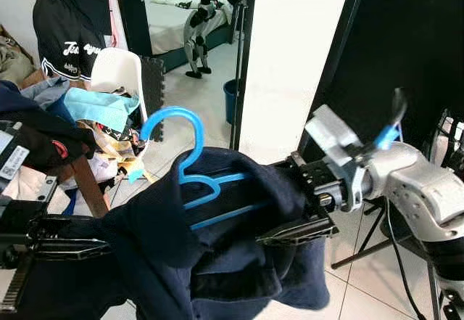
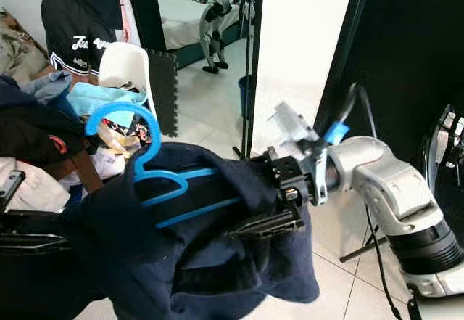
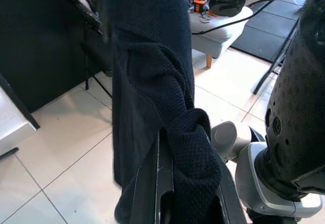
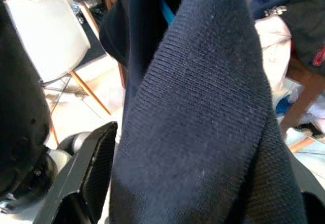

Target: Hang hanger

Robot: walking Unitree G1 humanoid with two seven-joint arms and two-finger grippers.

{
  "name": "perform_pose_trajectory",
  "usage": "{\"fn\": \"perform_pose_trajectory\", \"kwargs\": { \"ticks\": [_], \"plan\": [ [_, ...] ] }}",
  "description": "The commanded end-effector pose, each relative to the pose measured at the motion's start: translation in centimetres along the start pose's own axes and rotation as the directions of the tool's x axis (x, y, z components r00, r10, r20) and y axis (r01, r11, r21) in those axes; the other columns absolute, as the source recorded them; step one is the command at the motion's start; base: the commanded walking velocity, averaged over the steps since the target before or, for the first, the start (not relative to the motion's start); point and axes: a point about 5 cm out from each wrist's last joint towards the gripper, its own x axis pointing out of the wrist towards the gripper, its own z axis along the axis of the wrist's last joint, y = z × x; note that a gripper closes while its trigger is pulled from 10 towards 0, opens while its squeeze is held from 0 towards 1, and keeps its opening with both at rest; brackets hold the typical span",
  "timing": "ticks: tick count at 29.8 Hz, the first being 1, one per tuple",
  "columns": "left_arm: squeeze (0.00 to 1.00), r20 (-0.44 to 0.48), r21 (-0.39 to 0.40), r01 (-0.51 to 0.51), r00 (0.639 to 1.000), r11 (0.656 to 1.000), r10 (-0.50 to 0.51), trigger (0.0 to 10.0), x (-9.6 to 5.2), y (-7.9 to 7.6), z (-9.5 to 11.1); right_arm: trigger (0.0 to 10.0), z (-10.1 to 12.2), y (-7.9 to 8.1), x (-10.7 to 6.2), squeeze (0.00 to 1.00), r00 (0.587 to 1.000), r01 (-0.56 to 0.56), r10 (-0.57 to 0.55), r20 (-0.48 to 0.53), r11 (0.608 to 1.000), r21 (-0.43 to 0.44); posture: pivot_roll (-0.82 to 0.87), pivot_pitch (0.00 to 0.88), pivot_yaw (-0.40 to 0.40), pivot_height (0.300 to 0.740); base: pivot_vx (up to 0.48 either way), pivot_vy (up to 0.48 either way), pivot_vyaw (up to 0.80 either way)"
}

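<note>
You've got the navy garment [image 1: 217, 262] stretched between both grippers, w/ the blue hanger [image 1: 190, 167] threaded in its neck, hook up, in front of the robot's chest. Right gripper [image 1: 293, 231] is open around the garment's right edge; left gripper [image 1: 69, 246] is pinched on its left side. Behind, at left: white chair [image 1: 116, 70] and a clothes pile [image 1: 87, 128].

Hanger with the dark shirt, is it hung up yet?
Not yet. Done: the blue hanger is already inside the navy garment. In hand: the right claw is open around the cloth; the left claw grips it, holding it up in the air. Left: carrying it to a rail and hooking it on. No rail can be made out.
</note>
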Motion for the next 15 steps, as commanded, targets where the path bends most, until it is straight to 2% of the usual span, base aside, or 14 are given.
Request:
{"fn": "perform_pose_trajectory", "kwargs": {
  "ticks": [1, 2, 3, 4, 7, 15],
  "plan": [
    [0.00, -0.006, 0.029, 0.018, 1.000, 0.999, -0.018, 10.0, 0.2, 0.0, 0.7, 10.0, 0.0, 0.2, 0.6, 0.00, 1.000, -0.019, 0.019, -0.018, 1.000, -0.020, -0.02, 0.003, -0.042, 0.740, 0.000, 0.000, 0.00],
    [0.00, -0.001, 0.034, 0.026, 1.000, 0.999, -0.026, 10.0, 0.5, 0.0, 0.8, 6.9, 0.0, 0.0, 0.8, 0.00, 1.000, -0.001, 0.001, -0.017, 1.000, -0.016, -0.02, 0.005, -0.041, 0.740, 0.000, 0.000, 0.00],
    [0.00, -0.001, 0.034, 0.026, 1.000, 0.999, -0.026, 10.0, 0.5, 0.0, 0.8, 6.9, 0.0, 0.0, 0.8, 0.00, 1.000, -0.001, 0.001, -0.017, 1.000, -0.016, -0.02, 0.005, -0.041, 0.740, 0.000, 0.000, 0.00],
    [0.00, -0.003, 0.031, 0.037, 0.999, 0.999, -0.037, 10.0, 0.7, 0.0, 0.7, 0.0, 0.1, -0.2, 0.8, 0.00, 1.000, 0.011, -0.011, -0.003, 1.000, -0.009, -0.02, 0.005, -0.040, 0.740, 0.000, 0.000, 0.00],
    [0.00, -0.013, 0.021, 0.050, 0.999, 0.999, -0.050, 10.0, 1.0, 0.0, 0.4, 0.0, 0.5, -0.4, 0.7, 0.00, 0.999, 0.008, -0.008, 0.048, 1.000, 0.002, -0.03, 0.006, -0.040, 0.740, 0.000, 0.000, 0.00],
    [0.00, -0.058, -0.008, 0.061, 0.996, 0.998, -0.062, 10.0, 1.0, -0.1, -0.3, 0.0, 1.1, -0.2, 0.4, 0.00, 0.994, -0.017, 0.016, 0.106, 1.000, 0.009, -0.03, 0.007, -0.038, 0.740, 0.000, 0.000, 0.00]
  ]
}}
